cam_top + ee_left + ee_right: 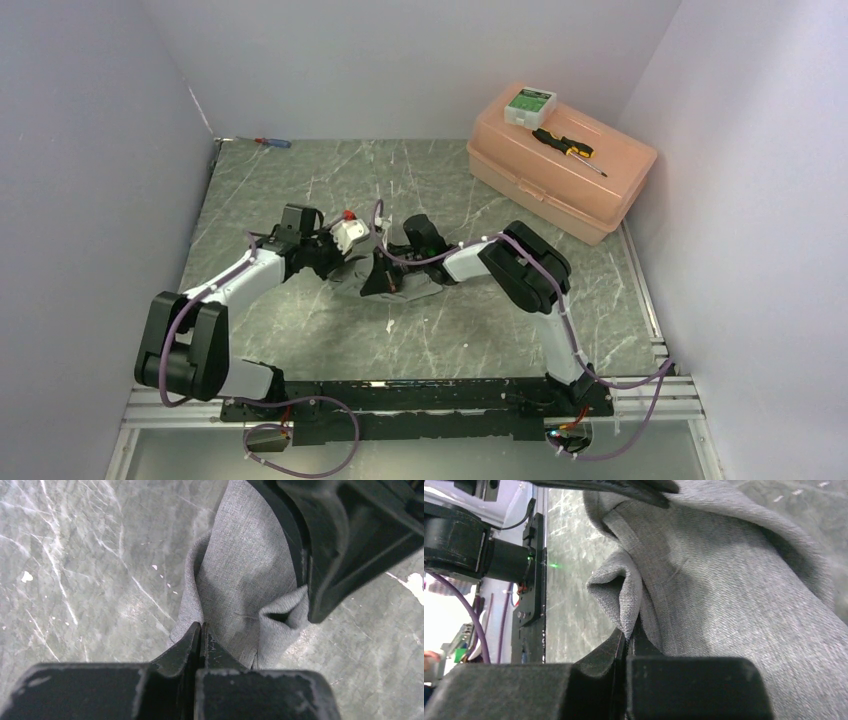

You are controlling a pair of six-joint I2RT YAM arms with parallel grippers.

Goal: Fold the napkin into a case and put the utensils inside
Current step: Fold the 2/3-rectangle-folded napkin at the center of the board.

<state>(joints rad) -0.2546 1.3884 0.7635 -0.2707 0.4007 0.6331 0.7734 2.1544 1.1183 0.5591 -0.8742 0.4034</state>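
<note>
- Left gripper (201, 630), at the middle of the marble-patterned table (300, 180): jaws pressed together, pinching a fold at the napkin's edge.
- The grey napkin (245, 570) is folded into a mostly smooth strip under the two grippers, its lower part lying on the table and its upper folds drawn up.
- Right gripper (626, 635), just right of the left one: jaws clamped tight on another pleat of the napkin.
- Far right, a peach plastic case (590, 195) sits against the wall with a black-and-yellow screwdriver (568, 150) and a small white-and-green box (530, 105) on its lid.
</note>
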